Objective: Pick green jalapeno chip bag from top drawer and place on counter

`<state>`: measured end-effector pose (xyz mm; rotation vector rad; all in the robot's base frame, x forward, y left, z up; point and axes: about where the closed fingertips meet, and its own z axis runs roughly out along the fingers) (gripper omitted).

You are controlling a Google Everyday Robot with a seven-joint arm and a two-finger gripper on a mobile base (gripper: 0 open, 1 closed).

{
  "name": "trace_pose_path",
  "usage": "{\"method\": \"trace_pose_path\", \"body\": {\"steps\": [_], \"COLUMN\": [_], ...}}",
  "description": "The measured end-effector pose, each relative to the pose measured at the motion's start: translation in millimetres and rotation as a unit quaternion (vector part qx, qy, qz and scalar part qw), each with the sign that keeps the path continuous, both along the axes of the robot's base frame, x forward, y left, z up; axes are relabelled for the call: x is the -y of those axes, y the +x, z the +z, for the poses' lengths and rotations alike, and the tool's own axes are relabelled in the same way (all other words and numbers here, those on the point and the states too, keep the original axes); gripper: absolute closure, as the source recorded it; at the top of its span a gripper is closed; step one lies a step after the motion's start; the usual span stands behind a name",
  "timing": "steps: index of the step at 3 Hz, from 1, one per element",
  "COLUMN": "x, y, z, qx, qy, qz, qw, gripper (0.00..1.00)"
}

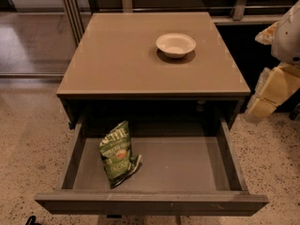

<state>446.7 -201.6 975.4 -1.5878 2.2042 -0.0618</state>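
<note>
The green jalapeno chip bag (117, 156) lies in the left part of the open top drawer (154, 203), leaning toward the left wall, with its white lettering facing up. The tan counter (117, 55) sits directly above and behind the drawer. My gripper (269, 95) hangs at the far right edge of the view, beside the counter's right side and above the floor. It is well away from the bag and holds nothing that I can see. Part of the arm is cut off by the frame edge.
A white bowl (176, 44) stands on the counter right of centre. Speckled terrazzo floor (28, 153) surrounds the cabinet. Metal railing posts (70, 8) and a dark shelf run along the back.
</note>
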Motion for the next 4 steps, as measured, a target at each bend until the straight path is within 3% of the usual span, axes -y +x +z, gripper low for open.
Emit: {"method": "trace_pose_path", "body": {"steps": [1,2,3,4], "x": [-18,-35,-45,-45], "y": [21,48,81,80], "z": [-5,-10,-20,-20], "qx": [0.034,0.056,0.054,0.054], "qy": [0.085,0.178,0.256,0.256], "qz": [-0.055,-0.111,-0.148,-0.149], "qw": [0.9943,0.9761,0.9536,0.9536], "gripper": [0.0,0.0,0.0,0.0]}}
